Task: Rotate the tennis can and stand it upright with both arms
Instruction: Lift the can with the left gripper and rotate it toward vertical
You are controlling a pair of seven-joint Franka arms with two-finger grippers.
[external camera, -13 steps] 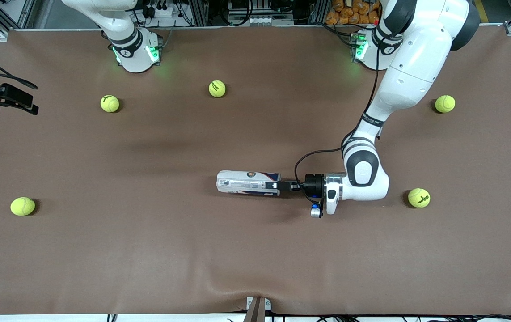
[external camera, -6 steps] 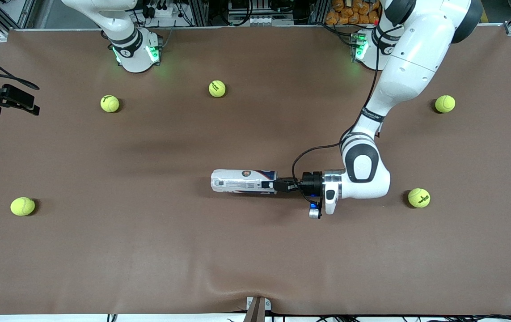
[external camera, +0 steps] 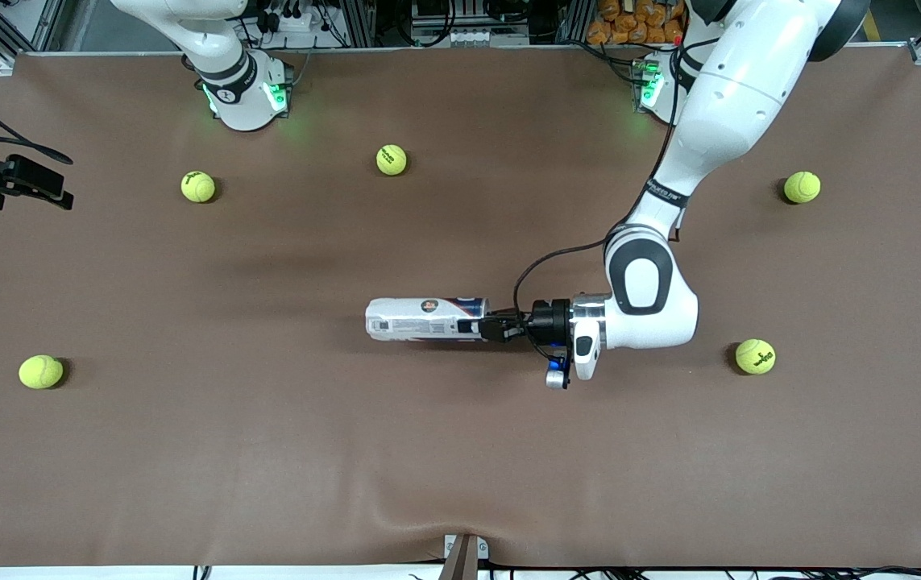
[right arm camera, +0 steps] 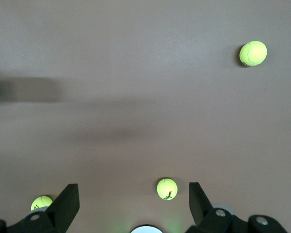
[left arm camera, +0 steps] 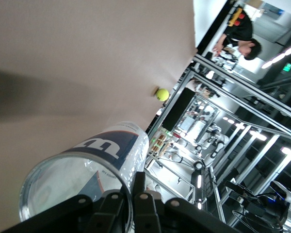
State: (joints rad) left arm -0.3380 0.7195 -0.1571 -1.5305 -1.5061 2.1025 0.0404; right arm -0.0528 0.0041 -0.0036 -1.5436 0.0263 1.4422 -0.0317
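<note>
Tennis can [external camera: 426, 319] lies lengthwise mid-frame; we see left pincer [external camera: 492, 328] clenched, seemingly on its rim; right pincer [right arm camera: 136, 206] released, waiting.

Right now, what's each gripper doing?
Left gripper: shut on the rim of the can, which lies on its side.
Right gripper: open, holding nothing, up over the table.

Left arm reaches low, wrist level, left gripper [external camera: 486, 328] clamped tight; right gripper [right arm camera: 133, 206] waits high, fingers spread.
</note>
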